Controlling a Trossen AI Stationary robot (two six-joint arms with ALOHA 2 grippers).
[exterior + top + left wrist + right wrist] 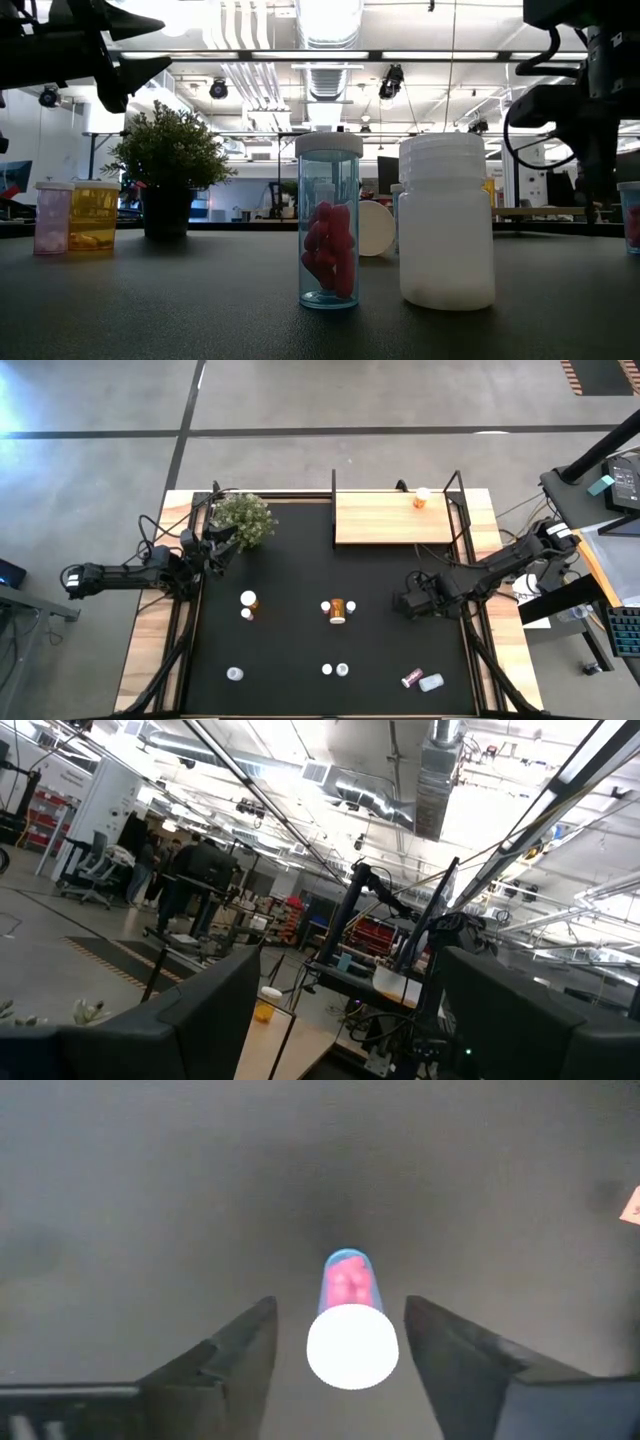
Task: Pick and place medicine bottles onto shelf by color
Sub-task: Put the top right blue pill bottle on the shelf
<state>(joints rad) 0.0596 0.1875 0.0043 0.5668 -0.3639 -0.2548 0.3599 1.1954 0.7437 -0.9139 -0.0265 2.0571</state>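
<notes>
My right gripper [408,600] points down over the black mat, right of centre, and it is open. In the right wrist view its two fingers [340,1305] stand on either side of an upright clear bottle of pink pills with a white cap [350,1342], without touching it. In the high view the gripper hides this bottle. My left gripper [222,540] is open and empty, raised beside the potted plant [243,518]. The wooden shelf [390,520] stands at the far edge, right of centre, with one orange bottle [421,498] on it. Several bottles stand on the mat, among them an orange one [338,610].
Two bottles, a pink one [412,678] and a white one [432,682], lie on their sides near the front right. Small white-capped bottles stand at the front [235,674] [342,670] and left of centre [248,600]. The low view shows a pink-pill bottle [328,220] and a white one [446,225] close by.
</notes>
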